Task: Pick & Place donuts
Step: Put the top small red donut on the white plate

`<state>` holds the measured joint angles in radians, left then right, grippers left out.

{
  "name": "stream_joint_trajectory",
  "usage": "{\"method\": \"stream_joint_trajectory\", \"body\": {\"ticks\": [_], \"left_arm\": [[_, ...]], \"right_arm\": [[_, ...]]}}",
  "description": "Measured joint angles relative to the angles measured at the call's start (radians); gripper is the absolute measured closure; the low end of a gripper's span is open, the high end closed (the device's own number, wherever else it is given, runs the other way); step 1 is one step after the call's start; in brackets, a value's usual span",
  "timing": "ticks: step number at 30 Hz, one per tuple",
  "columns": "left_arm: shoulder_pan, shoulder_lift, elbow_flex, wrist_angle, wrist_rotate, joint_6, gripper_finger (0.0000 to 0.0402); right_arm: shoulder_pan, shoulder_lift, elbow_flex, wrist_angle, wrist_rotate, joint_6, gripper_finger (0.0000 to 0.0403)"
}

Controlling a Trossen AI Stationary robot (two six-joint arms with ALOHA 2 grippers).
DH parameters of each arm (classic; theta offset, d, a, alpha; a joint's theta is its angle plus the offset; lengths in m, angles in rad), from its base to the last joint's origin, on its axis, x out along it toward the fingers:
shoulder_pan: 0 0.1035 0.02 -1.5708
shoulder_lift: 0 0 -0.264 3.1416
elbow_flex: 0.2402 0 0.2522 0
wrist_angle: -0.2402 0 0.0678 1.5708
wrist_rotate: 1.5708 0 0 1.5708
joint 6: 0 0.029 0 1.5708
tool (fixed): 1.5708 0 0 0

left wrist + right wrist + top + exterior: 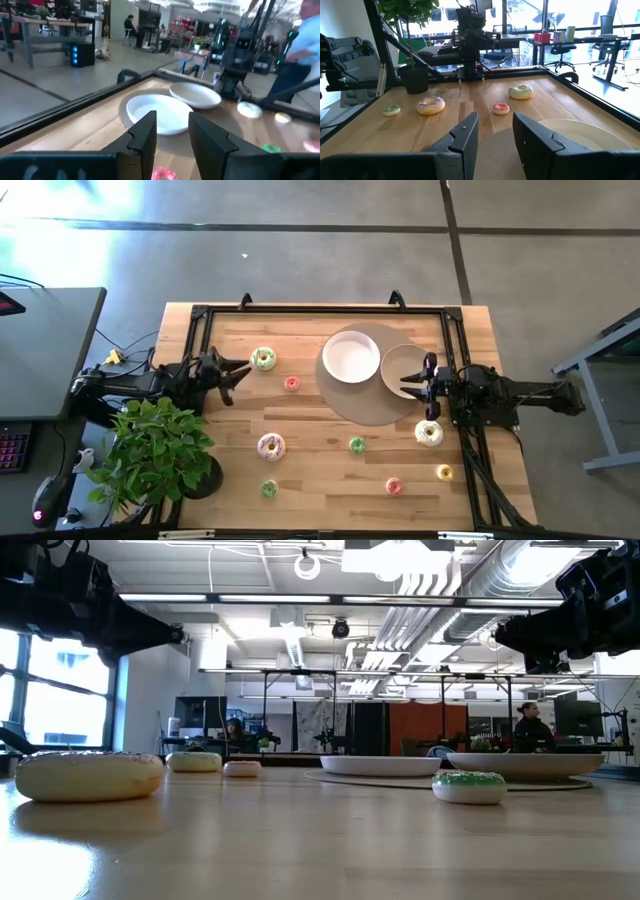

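Observation:
Several toy ring donuts lie flat on the wooden table: a larger green-white one (263, 358), a small red one (291, 383), a larger pink one (271, 446), two small green ones (357, 444) (269, 489), a larger white one (428, 433), a small pink-red one (394, 486) and a small yellow one (444, 472). My left gripper (243, 372) is open and empty, above the table beside the green-white donut. In its wrist view (172, 122) the small red donut (164, 174) shows below the fingers. My right gripper (408, 384) (495, 125) is open and empty over the second plate's edge.
A round white plate and a round beige one sit on a round tan mat (370, 408) at the table's far middle. A potted plant (160, 450) stands at the near left corner. A black frame (320, 308) runs along the table's edges. People show in the room behind.

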<state>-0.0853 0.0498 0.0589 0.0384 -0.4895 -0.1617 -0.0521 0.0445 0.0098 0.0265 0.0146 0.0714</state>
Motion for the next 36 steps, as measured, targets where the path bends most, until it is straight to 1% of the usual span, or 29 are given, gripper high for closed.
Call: {"method": "stream_joint_trajectory", "body": {"ticks": [2,5,7,10,12,17,19,21,24,30,34,36], "left_arm": [[0.000,0.000,0.001,0.057,0.005,-0.006,0.0289],[0.000,0.000,0.002,0.133,0.055,-0.065,0.0289],[0.000,0.000,0.003,0.167,0.064,-0.072,0.0289],[0.000,0.011,0.003,0.167,0.006,-0.015,0.0289],[0.000,0.030,0.003,0.166,-0.015,0.003,0.0289],[0.000,0.105,0.004,0.211,-0.018,-0.025,0.0289],[0.000,0.150,0.004,0.245,-0.013,-0.066,0.0289],[0.000,0.202,0.009,0.282,0.018,-0.100,0.0289],[0.000,0.291,0.049,0.275,0.033,-0.105,0.0289],[0.000,0.504,0.177,0.270,0.025,-0.003,0.0289],[0.000,0.651,0.280,0.232,-0.056,-0.031,0.0289],[0.001,0.722,0.328,0.166,-0.075,-0.034,0.0289]], "right_arm": [[0.000,0.000,0.000,0.000,0.000,0.000,0.0284],[0.000,0.000,0.000,0.000,0.000,0.000,0.0284],[0.000,0.000,0.000,0.000,0.000,-0.001,0.0284],[0.000,0.000,0.000,0.017,0.003,-0.080,0.0284],[0.000,0.000,0.000,0.044,0.002,-0.111,0.0284],[0.000,0.000,0.000,0.047,0.021,-0.139,0.0284],[0.000,0.000,0.000,0.033,0.044,-0.140,0.0284],[0.000,0.000,0.000,0.024,0.068,-0.140,0.0284],[0.000,0.000,0.000,0.022,0.095,-0.140,0.0284],[0.000,0.000,0.000,0.062,0.110,-0.125,0.0284],[0.000,0.000,0.000,0.068,0.111,-0.128,0.0284],[0.000,0.000,0.000,0.072,0.123,-0.127,0.0284]]}}
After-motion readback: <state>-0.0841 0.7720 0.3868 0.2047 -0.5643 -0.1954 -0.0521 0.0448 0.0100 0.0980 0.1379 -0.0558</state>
